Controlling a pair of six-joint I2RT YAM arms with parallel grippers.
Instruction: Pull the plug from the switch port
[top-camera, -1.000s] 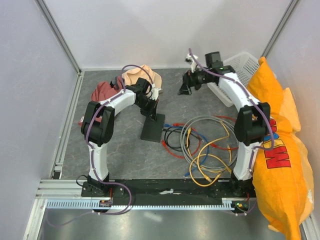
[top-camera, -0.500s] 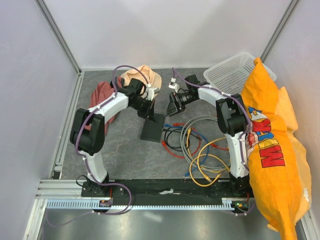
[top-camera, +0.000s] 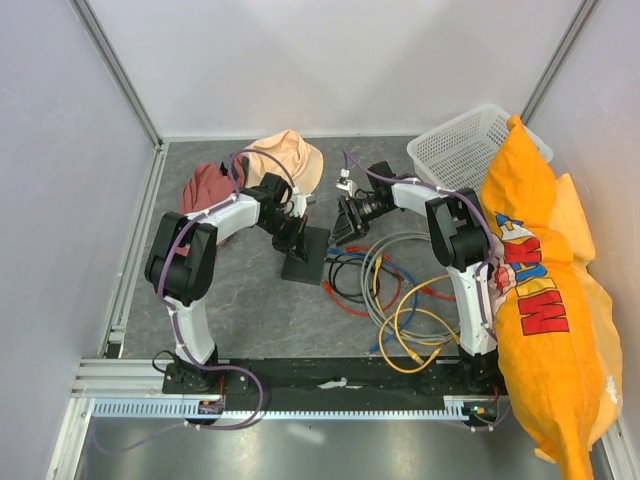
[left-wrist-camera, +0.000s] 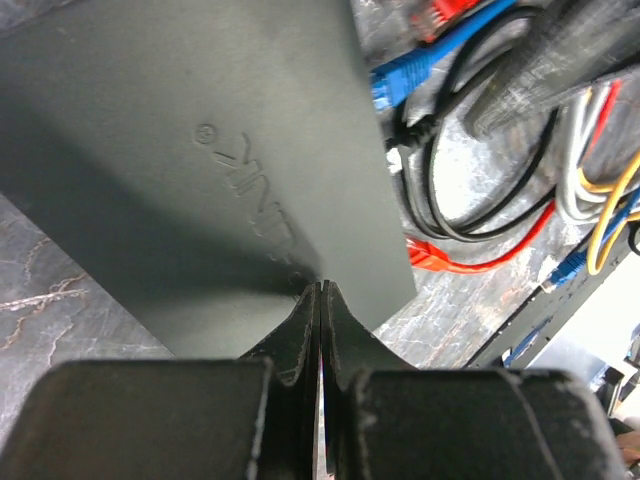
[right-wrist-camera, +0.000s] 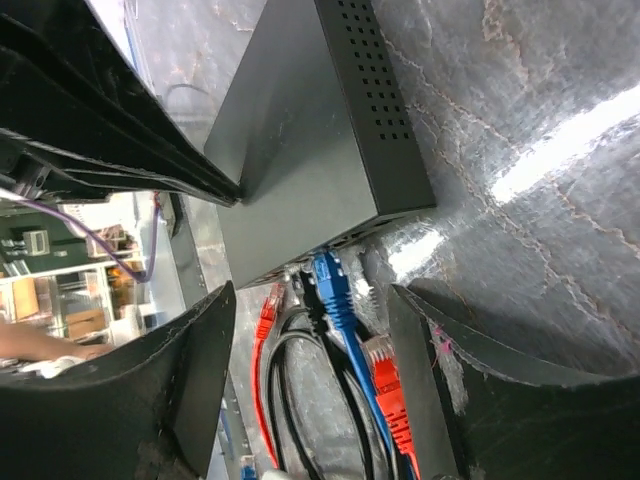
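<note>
From above, a peach hat (top-camera: 287, 155) and a dark red cloth (top-camera: 203, 185) are lying behind my left arm. A white basket (top-camera: 462, 143) is sitting in the far right corner, and a big orange bag (top-camera: 540, 290) is leaning along the right side. A pile of cables (top-camera: 410, 290) is lying in loops just right of the switch (top-camera: 305, 258). The switch is lying flat in the middle of the table (top-camera: 230, 300). My left claw (top-camera: 297, 235) is pointing down at its near half. My right claw (top-camera: 340, 228) is hanging just beside its far right corner.

In my left wrist view, my left claw (left-wrist-camera: 318, 295) is pinching its fingers together with nothing between them. The tips are touching the top of the switch (left-wrist-camera: 200, 170) near its edge. A blue plug (left-wrist-camera: 405, 75) is sitting at the switch's side, next to black cables (left-wrist-camera: 440, 215) and an orange-red cable (left-wrist-camera: 470, 262).

In my right wrist view, my right claw (right-wrist-camera: 312, 295) is standing wide apart and holding nothing. The blue plug (right-wrist-camera: 330, 285) is sitting between my fingertips, right up against the port side of the switch (right-wrist-camera: 300, 150). A red plug (right-wrist-camera: 385, 390) is lying just beside it.
</note>
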